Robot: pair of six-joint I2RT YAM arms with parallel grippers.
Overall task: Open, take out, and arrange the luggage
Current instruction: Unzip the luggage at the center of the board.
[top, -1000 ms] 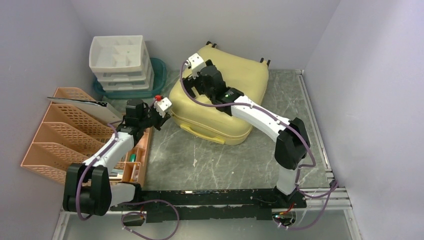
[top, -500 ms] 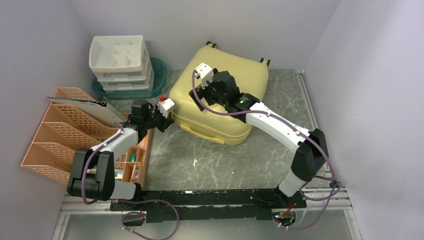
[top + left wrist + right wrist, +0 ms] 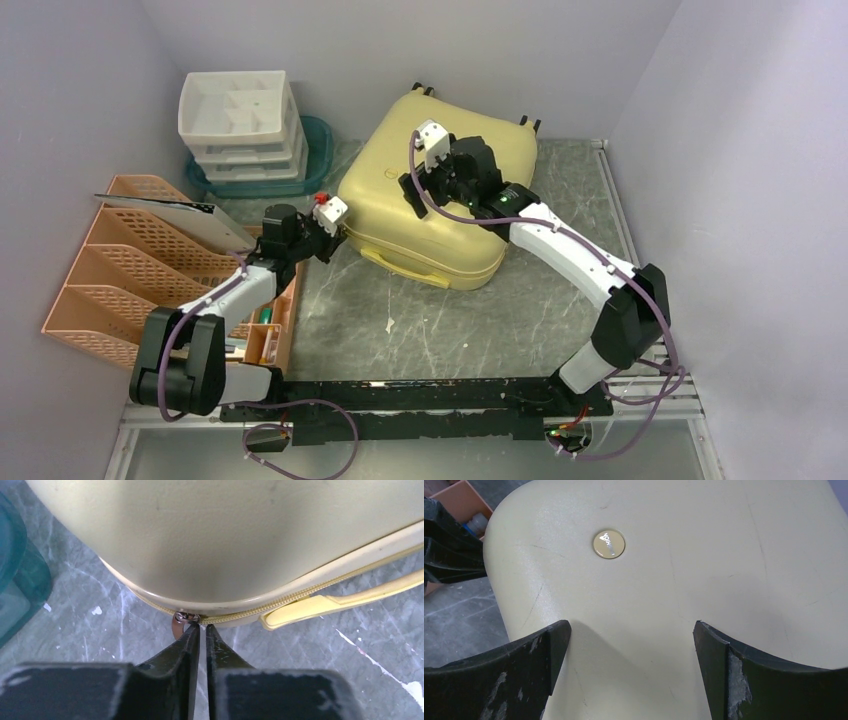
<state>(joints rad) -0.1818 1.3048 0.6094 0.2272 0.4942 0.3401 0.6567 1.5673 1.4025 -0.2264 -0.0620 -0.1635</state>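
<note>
My left gripper, barely parted, sits at the zipper pull on the luggage corner. My right gripper gapes wide over its smooth, rounded pale-yellow shell.

I'm seeing pale lavender walls closing in three sides, grey marbled tabletop taking soft even light; white drawer unit sitting on teal tray back-left, orange file rack lining left wall.
</note>
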